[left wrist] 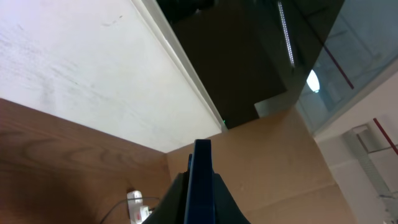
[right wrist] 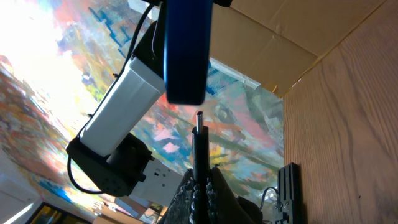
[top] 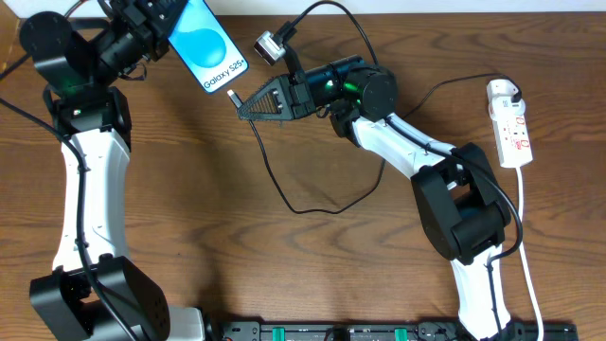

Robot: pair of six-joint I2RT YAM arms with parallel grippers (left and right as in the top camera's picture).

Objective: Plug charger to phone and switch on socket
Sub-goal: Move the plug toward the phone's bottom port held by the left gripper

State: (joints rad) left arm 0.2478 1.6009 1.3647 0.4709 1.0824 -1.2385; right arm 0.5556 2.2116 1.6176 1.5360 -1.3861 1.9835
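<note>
Text (top: 224, 77) on phone (top: 206, 44) reads overhead; right wrist shows edge above charger (right wrist: 199, 140).

My left arm (top: 80, 189) runs from its base at the near left up to the far edge. There the wrist bends right, and the left gripper (top: 159, 33) is clamped on the phone (top: 204, 47). My right arm (top: 407, 147) reaches from the near right toward the far centre with its forearm stretched leftward, and the right gripper (top: 248, 102) points left, pinched tight on the charger (top: 230, 95) at its tip.
</note>
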